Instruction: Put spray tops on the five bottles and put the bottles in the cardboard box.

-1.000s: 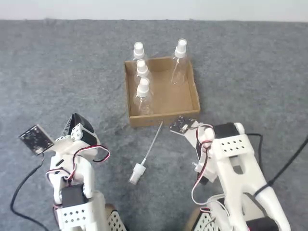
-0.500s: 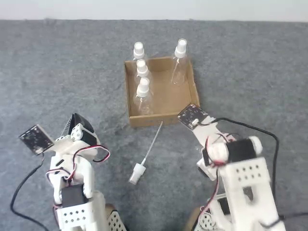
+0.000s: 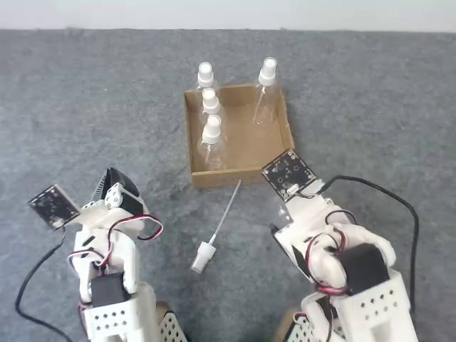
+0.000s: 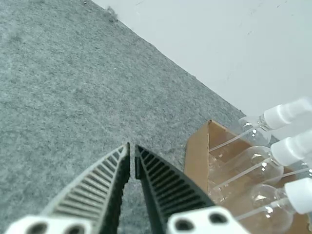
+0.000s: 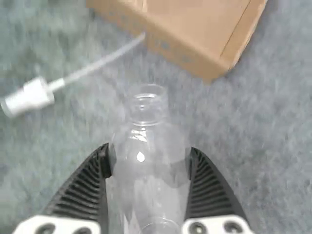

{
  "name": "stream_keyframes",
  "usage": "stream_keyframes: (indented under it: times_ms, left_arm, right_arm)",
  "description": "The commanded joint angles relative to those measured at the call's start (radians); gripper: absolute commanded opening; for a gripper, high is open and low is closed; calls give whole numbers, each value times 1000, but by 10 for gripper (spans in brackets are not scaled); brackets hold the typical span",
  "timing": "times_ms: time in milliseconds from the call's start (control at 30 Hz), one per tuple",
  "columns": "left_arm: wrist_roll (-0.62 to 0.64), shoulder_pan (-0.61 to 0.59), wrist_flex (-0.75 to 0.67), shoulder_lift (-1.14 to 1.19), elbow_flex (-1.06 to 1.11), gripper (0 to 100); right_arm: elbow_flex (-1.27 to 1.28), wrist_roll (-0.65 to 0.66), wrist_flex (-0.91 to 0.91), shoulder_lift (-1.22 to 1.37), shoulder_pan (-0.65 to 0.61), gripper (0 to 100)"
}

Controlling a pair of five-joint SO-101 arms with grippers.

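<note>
Bright, even light from overhead; shadows soft (barely darker) throughout.

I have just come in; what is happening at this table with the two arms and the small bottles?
The right gripper holds the fifth bottle, which has no top, between its fingers in front of the cardboard box. The spray top lies on the grey mat nearby, its tube pointing toward the box. Four capped bottles stand upright at the box, at least three of them inside it. The left gripper is shut and empty, over the mat.
</note>
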Motion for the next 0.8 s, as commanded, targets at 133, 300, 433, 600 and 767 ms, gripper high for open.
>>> stream_keyframes:
  times_ms: [133,300,433,600,767]
  left_arm:
    - [-8,-6,-34,-15,-12,13]
    - [-8,-6,-34,-15,-12,13]
    - [-8,-6,-34,-15,-12,13]
    - [-8,-6,-34,-15,-12,13]
    - [-8,-6,-34,-15,-12,13]
  right_arm:
    - [-61,-97,-140,-35,-71,6]
    - [-52,-98,-199,-36,-85,6]
    - [17,-97,-291,-36,-87,6]
    - [132,-95,-423,-36,-81,6]
    - [199,-100,-506,-36,-81,6]
